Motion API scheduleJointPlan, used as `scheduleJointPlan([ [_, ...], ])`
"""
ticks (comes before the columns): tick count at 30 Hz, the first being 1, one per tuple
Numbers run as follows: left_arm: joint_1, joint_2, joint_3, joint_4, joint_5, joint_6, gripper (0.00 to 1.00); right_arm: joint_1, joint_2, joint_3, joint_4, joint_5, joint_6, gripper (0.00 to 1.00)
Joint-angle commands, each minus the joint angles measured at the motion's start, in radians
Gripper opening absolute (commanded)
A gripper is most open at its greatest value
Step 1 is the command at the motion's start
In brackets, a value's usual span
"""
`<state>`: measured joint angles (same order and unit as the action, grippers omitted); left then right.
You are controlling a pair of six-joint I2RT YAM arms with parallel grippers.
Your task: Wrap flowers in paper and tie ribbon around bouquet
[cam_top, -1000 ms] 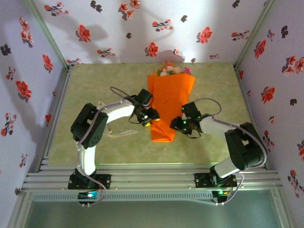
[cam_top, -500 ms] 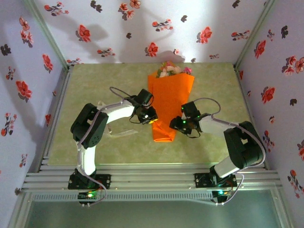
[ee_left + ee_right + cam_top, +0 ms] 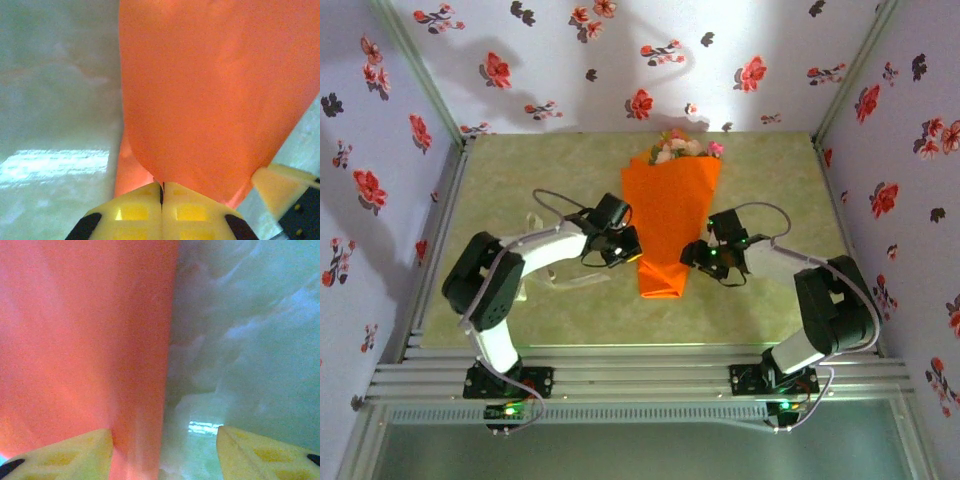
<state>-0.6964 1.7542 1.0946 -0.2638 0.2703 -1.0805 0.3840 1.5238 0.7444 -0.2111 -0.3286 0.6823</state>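
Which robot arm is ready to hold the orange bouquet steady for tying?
Left, probably: the left gripper is shut on the bouquet's edge, while the right gripper stands open beside it, holding nothing.

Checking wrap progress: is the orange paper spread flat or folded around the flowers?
Folded: the paper forms a narrow cone, flowers poking from its far end.

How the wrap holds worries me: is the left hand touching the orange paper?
Touching. In the left wrist view the left hand has its yellow fingers shut against the lower edge of the orange paper, apparently pinching it, no gap showing.
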Motion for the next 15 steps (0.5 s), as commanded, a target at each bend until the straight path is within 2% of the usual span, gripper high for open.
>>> scheduleJointPlan([
  [1, 0.004, -0.022, -0.086, 0.064, -0.021, -0.062, 0.0, -0.037, -0.002, 0.045, -0.02, -0.038, -0.044, 0.59],
  [7, 0.026, 0.046, -0.167, 0.148, -0.042, -0.12, 0.0, -0.06, 0.092, 0.07, 0.114, -0.17, -0.035, 0.6],
  [15, 0.041, 0.106, -0.129, 0.063, -0.061, -0.071, 0.0, -0.06, 0.194, 0.111, 0.208, -0.222, -0.024, 0.56],
])
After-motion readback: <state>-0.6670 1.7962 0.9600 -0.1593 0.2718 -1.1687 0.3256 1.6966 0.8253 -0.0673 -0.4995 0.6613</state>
